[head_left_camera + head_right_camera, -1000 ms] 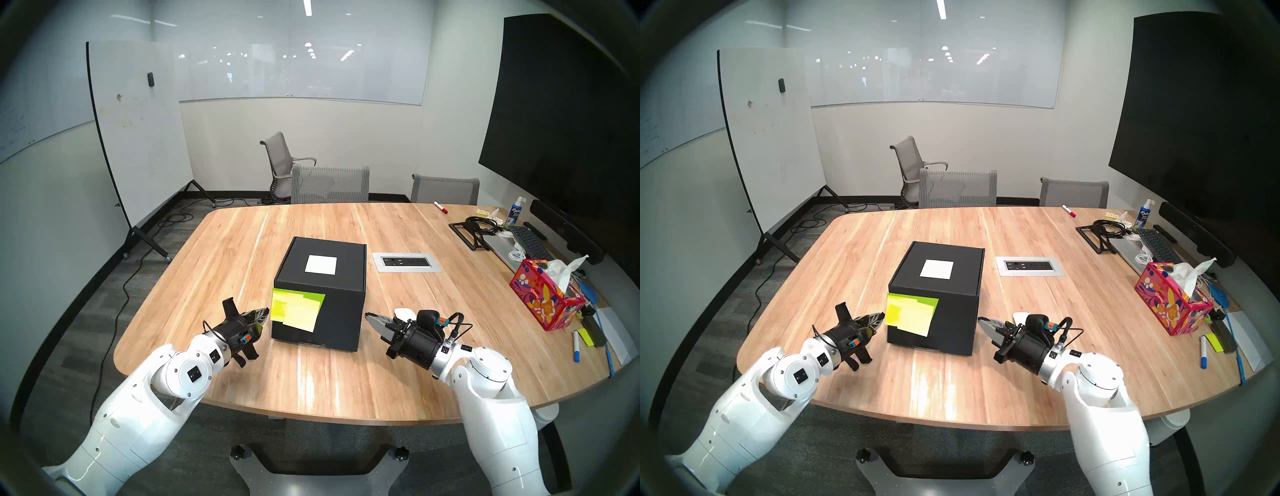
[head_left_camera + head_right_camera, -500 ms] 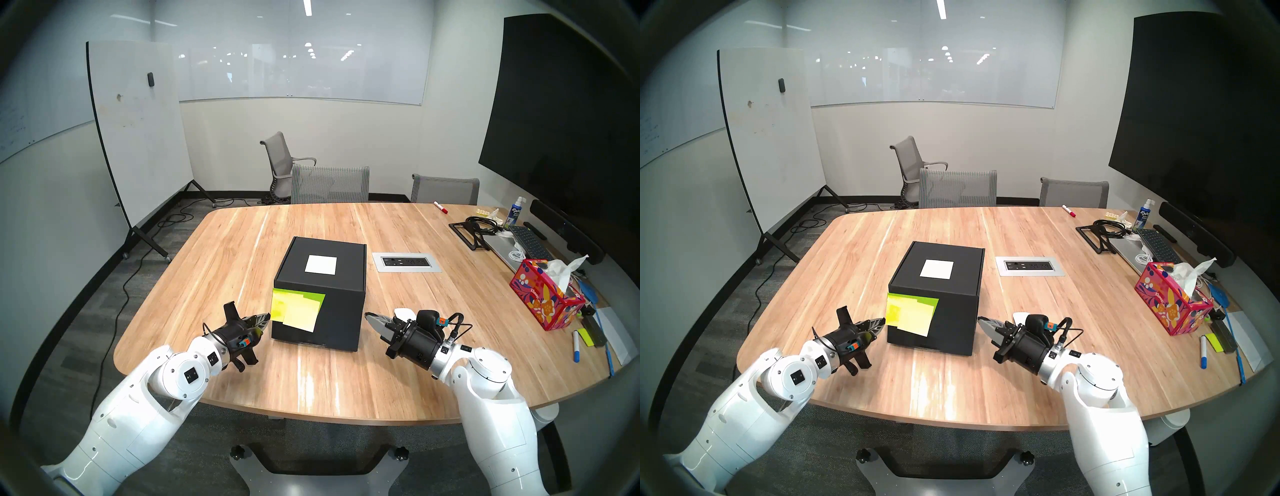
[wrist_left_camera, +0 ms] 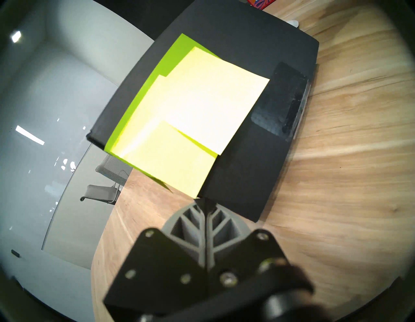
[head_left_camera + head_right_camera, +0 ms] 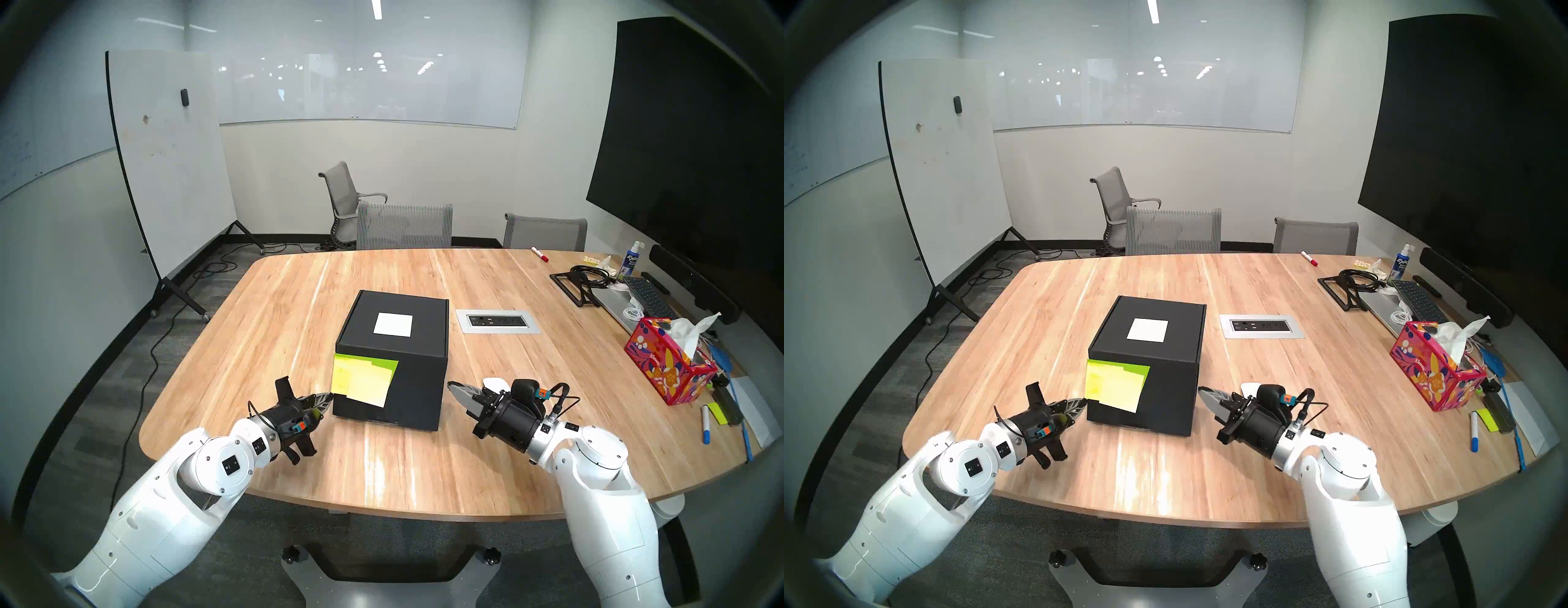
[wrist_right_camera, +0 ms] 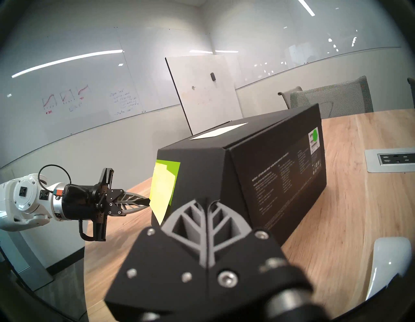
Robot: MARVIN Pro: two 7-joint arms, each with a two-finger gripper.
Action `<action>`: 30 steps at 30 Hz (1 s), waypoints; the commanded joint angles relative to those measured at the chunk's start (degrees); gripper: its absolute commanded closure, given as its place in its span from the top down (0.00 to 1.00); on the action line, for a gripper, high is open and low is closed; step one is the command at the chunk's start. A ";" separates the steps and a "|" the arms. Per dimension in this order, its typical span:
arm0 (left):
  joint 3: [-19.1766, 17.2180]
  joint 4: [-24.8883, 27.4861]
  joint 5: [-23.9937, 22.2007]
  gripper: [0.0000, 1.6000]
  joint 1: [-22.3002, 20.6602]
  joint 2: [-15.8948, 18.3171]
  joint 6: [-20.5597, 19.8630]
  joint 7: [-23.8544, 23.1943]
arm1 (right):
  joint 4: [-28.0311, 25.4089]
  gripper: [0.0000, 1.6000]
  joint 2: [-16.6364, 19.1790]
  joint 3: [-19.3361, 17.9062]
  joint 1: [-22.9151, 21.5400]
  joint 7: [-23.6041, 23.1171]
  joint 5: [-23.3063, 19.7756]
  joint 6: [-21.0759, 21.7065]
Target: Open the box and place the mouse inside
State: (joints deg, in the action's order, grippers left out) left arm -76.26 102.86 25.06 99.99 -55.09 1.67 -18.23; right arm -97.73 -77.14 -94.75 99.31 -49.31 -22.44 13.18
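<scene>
Beside box [image 4: 392,365] corner, left claw [image 4: 329,398]

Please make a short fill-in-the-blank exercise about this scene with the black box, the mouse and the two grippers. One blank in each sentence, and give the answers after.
1. The lid of the black box is ____.
2. The label on top of the box is ____ in colour.
3. The white mouse lies on the table on the robot's ____ side of the box.
4. The fingers of the left gripper and of the right gripper are pressed ____.

Answers: closed; white; right; together
</scene>
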 commanded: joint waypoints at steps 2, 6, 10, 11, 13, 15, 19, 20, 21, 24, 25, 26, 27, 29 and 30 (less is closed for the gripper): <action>-0.02 1.07 0.33 0.00 -0.34 -0.69 0.32 1.20 | -1.54 0.00 -0.43 -0.22 0.08 0.35 -0.34 0.44; 0.33 0.61 1.14 0.00 -0.57 -1.28 0.30 2.39 | -1.52 0.00 -0.54 -0.32 0.08 0.42 -0.38 0.55; 0.65 -0.08 2.05 0.00 -0.94 -1.89 0.66 3.64 | -1.34 0.00 -0.58 -0.40 0.01 0.36 -0.45 0.56; 0.65 -0.23 2.26 0.00 -0.94 -2.05 0.90 4.07 | -1.28 0.00 -0.59 -0.42 -0.01 0.34 -0.46 0.55; 0.85 -0.58 2.94 0.00 -1.07 -2.32 1.16 4.87 | -1.11 0.00 -0.62 -0.48 -0.09 0.26 -0.48 0.48; 1.12 -1.10 3.47 0.00 -1.31 -2.62 1.38 5.39 | -0.95 0.00 -0.63 -0.52 -0.17 0.16 -0.50 0.39; 1.61 -2.01 4.30 0.00 -2.00 -3.13 1.39 6.04 | -0.45 0.00 -0.63 -0.66 -0.40 -0.07 -0.58 0.26; 1.66 -2.18 4.38 0.00 -2.23 -3.24 1.27 6.06 | -0.35 0.00 -0.65 -0.70 -0.44 -0.12 -0.59 0.26; 1.74 -2.45 4.49 0.00 -2.58 -3.42 1.16 6.12 | -0.23 0.00 -0.68 -0.75 -0.48 -0.20 -0.61 0.23; 1.93 -3.09 4.63 0.00 -3.47 -3.80 0.91 6.02 | 0.06 0.00 -0.73 -0.88 -0.57 -0.38 -0.65 0.15; 1.94 -3.23 4.66 0.00 -3.65 -3.89 0.85 6.03 | 0.17 0.00 -0.74 -0.92 -0.61 -0.44 -0.66 0.10; 1.97 -3.34 4.68 0.00 -3.80 -3.94 0.83 6.00 | 0.26 0.00 -0.76 -0.96 -0.65 -0.51 -0.66 0.07; 1.96 -3.40 4.68 0.00 -3.91 -3.96 0.83 5.96 | 0.37 0.00 -0.77 -1.00 -0.69 -0.57 -0.67 0.03; 1.89 -3.55 4.75 0.00 -4.07 -3.97 0.83 6.02 | 0.63 0.00 -0.81 -1.07 -0.77 -0.72 -0.68 -0.08; 1.87 -3.75 4.76 0.00 -4.24 -3.97 0.88 5.98 | 0.74 0.00 -0.84 -1.10 -0.81 -0.78 -0.67 -0.12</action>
State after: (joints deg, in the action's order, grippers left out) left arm -73.96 99.01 30.07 97.68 -58.26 2.51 -12.75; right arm -96.80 -77.77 -95.74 99.34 -49.66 -22.55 13.54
